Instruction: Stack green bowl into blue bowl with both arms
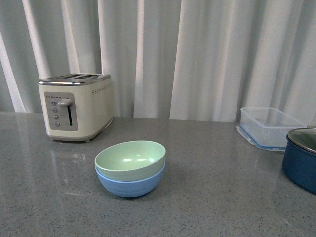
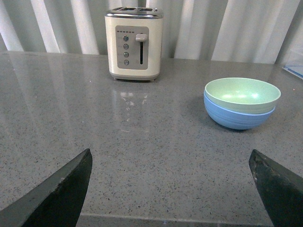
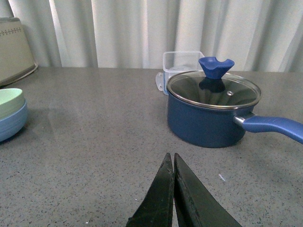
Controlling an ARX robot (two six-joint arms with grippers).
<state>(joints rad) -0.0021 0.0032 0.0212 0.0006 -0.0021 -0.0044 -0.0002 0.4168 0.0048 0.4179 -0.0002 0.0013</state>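
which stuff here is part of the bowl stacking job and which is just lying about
Job: green bowl, nested in the blue bowl; left pincer, open; right pincer, shut.

Lying about: toaster, clear container, navy pot with glass lid.

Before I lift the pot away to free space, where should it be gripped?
Take the pot by its long blue handle, closing from above across it. The handle sticks out sideways, clear of the lidded body, which looks too wide for the jaws.
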